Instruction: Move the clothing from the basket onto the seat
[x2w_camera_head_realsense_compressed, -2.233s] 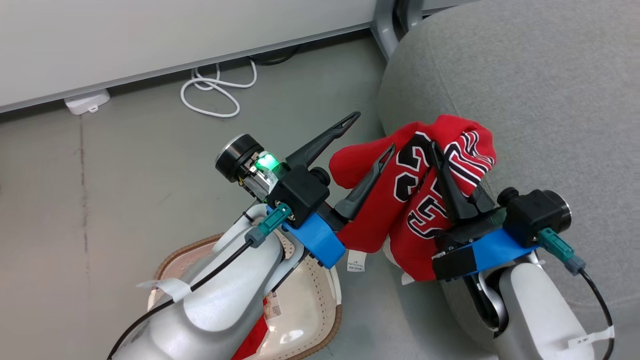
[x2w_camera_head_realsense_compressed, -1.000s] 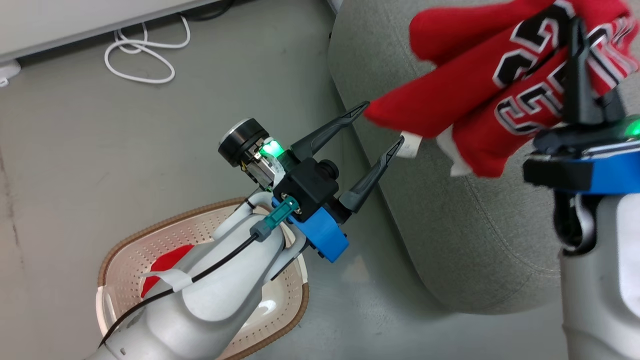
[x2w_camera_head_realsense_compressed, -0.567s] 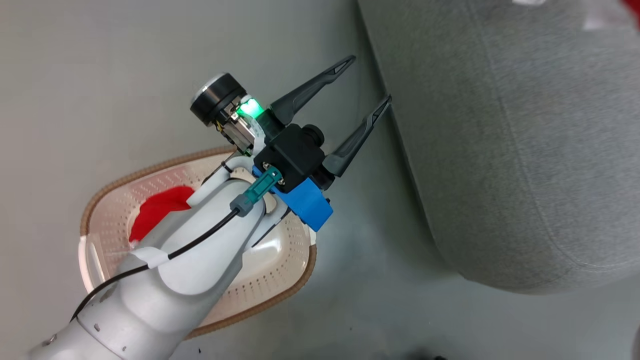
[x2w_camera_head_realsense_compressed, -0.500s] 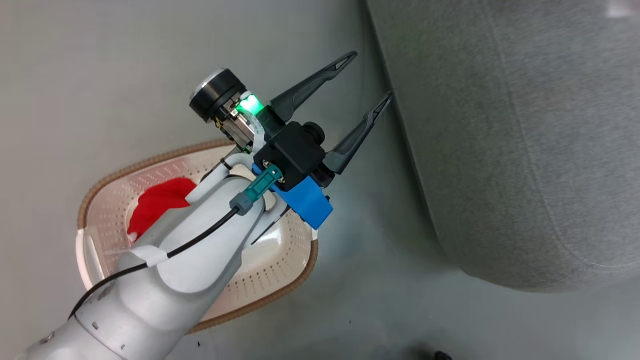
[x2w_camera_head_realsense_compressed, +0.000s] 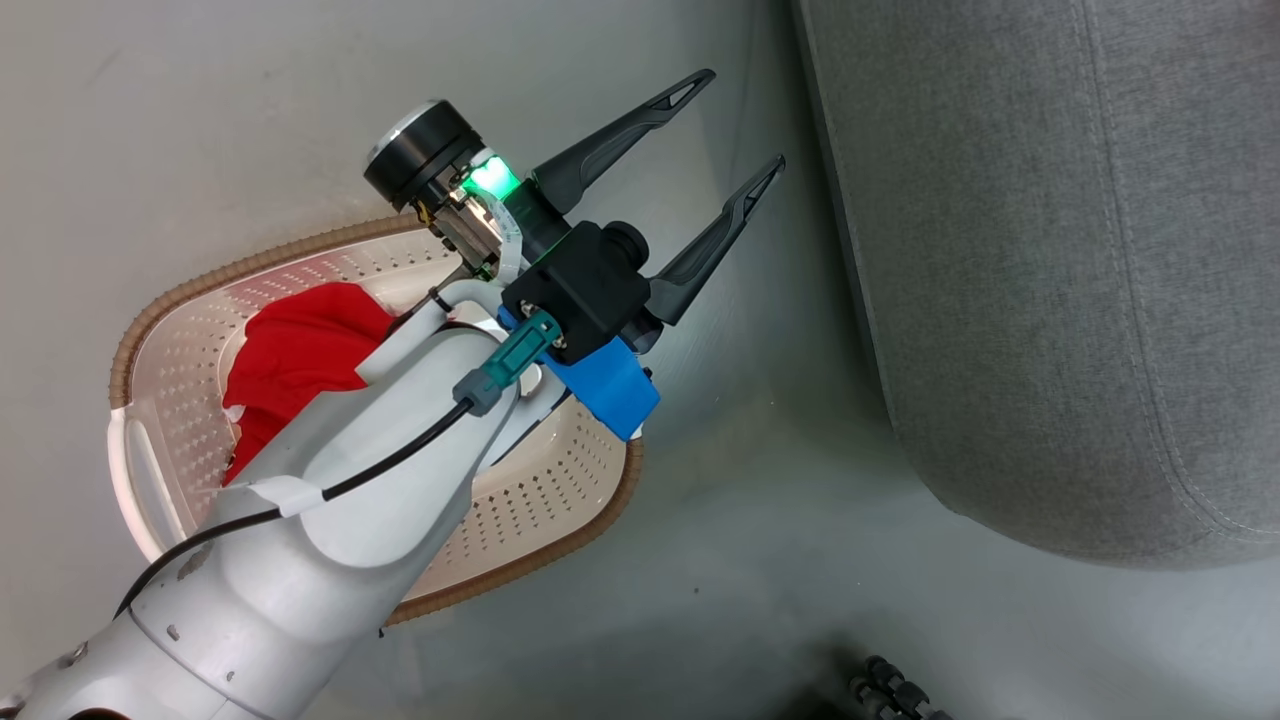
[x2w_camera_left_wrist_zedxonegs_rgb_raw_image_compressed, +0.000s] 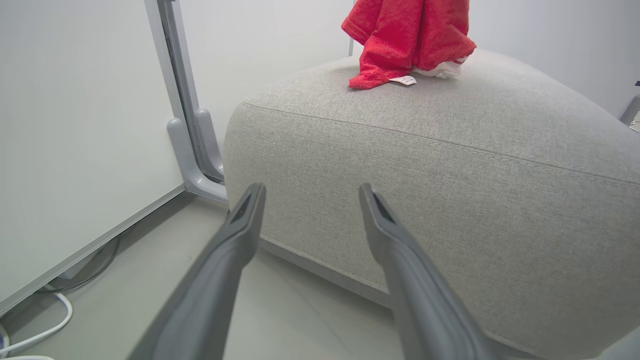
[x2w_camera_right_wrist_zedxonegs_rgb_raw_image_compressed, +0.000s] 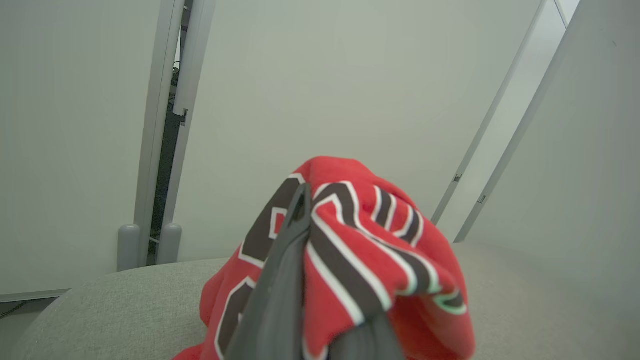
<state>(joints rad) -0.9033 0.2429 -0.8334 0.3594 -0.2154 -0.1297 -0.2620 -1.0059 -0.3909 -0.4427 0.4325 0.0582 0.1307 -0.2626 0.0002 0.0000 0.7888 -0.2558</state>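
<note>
Clothing (x2w_camera_right_wrist_zedxonegs_rgb_raw_image_compressed: 360, 260) with lettering sits pinched in the closed right claw (x2w_camera_right_wrist_zedxonegs_rgb_raw_image_compressed: 312, 235). The left wrist view shows its hem touching the seat (x2w_camera_left_wrist_zedxonegs_rgb_raw_image_compressed: 450, 165). The head view adds a red garment (x2w_camera_head_realsense_compressed: 295, 355) in the basket (x2w_camera_head_realsense_compressed: 560, 490), left of the seat. Likely soft, light and floppy, so grab a raised fold. Left claw (x2w_camera_head_realsense_compressed: 742, 118) is wide open and empty.

— How many garments do you count?
— Two, both red: one jersey (x2w_camera_right_wrist_zedxonegs_rgb_raw_image_compressed: 380, 260) with black-and-white lettering and one second red garment (x2w_camera_head_realsense_compressed: 300, 345).
— Baskets?
— One perforated laundry basket (x2w_camera_head_realsense_compressed: 185, 350), cream-white with a brown woven-look rim.
— Seats?
— One grey upholstered seat (x2w_camera_head_realsense_compressed: 1050, 250).
— And hands?
— Two: one left hand (x2w_camera_head_realsense_compressed: 742, 118) and one right hand (x2w_camera_right_wrist_zedxonegs_rgb_raw_image_compressed: 320, 210), each with two long dark fingers.
— Anything more?
— One white cable (x2w_camera_left_wrist_zedxonegs_rgb_raw_image_compressed: 68, 312).
</note>
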